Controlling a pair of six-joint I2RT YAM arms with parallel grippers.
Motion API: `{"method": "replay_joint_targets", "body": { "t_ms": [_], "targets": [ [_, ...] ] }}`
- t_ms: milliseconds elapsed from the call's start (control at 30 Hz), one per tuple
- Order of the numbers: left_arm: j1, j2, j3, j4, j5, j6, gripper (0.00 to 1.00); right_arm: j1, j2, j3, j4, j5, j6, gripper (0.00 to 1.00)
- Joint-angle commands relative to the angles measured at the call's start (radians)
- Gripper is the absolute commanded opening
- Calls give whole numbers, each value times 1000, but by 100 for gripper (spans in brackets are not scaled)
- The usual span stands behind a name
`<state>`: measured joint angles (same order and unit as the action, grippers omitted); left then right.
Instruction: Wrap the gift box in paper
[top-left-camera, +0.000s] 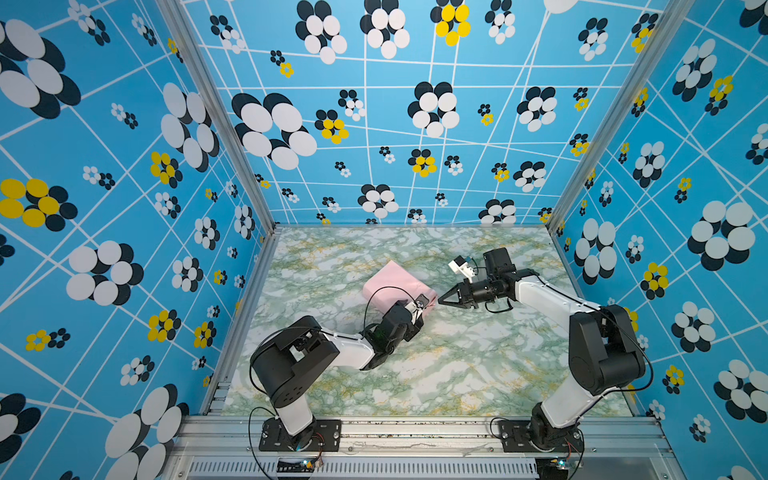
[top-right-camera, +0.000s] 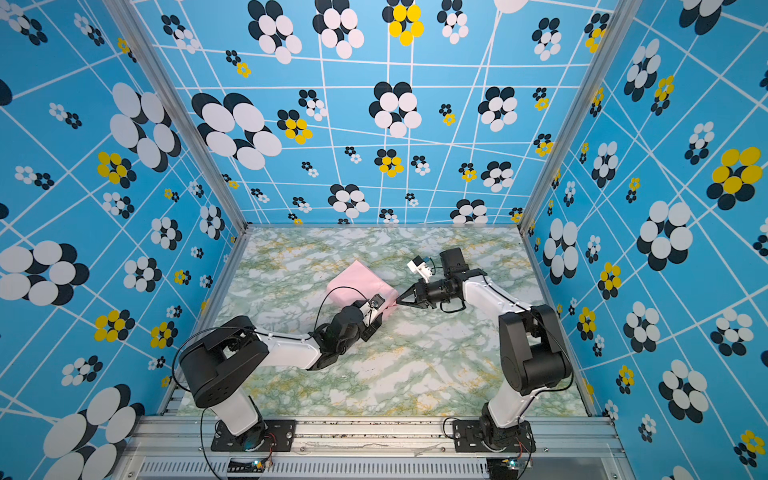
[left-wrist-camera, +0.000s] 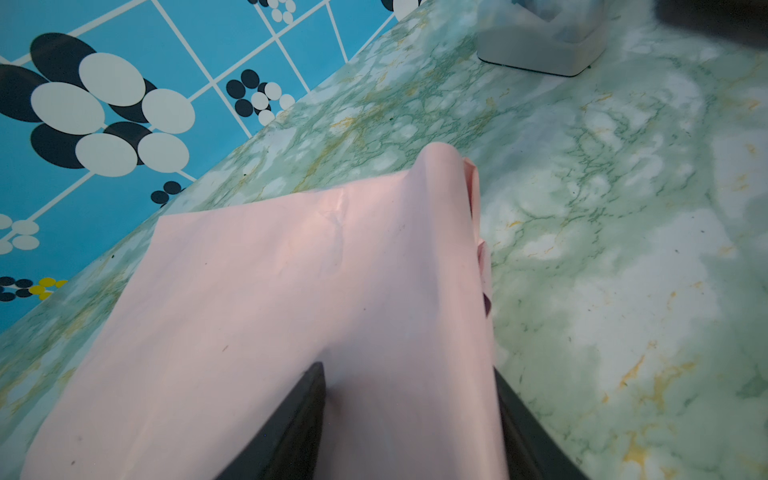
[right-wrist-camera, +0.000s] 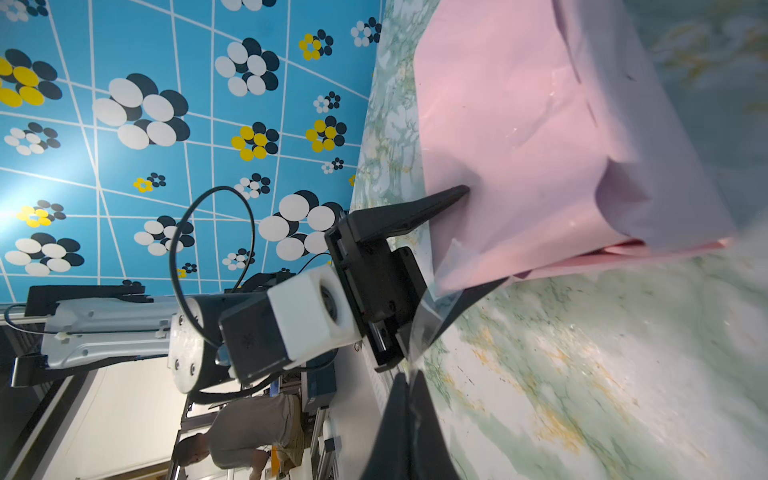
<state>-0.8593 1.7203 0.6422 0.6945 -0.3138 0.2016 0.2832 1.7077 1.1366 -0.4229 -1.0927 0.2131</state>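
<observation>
Pale pink paper hides the gift box entirely from me. My left gripper stands about half open, clamped across the papered bundle's edge. My right gripper, tips together, pinches a clear tape strip running to the paper's corner just ahead. The white camera housing sits beside its wrist, cropped and blurred in the left wrist view.

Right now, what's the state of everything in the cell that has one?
paper: folded over the box, pink face out.
gift box: hidden under the paper.
left gripper: clamped on the paper at the bundle's edge.
right gripper: shut on the tape strip.
tape strip: clear, runs from the right gripper to the paper.
</observation>
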Motion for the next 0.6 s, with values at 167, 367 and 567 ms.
{"method": "replay_joint_targets", "body": {
  "t_ms": [167,367,567],
  "targets": [
    [20,48,-47,-180,5,-27,59,69,144,167,-264,-16,-192,0],
    [19,47,-48,-181,4,-27,60,71,232,251,-413,16,-294,0],
    [19,45,-44,-182,5,-24,59,74,290,309,-495,13,-360,0]
  ]
}}
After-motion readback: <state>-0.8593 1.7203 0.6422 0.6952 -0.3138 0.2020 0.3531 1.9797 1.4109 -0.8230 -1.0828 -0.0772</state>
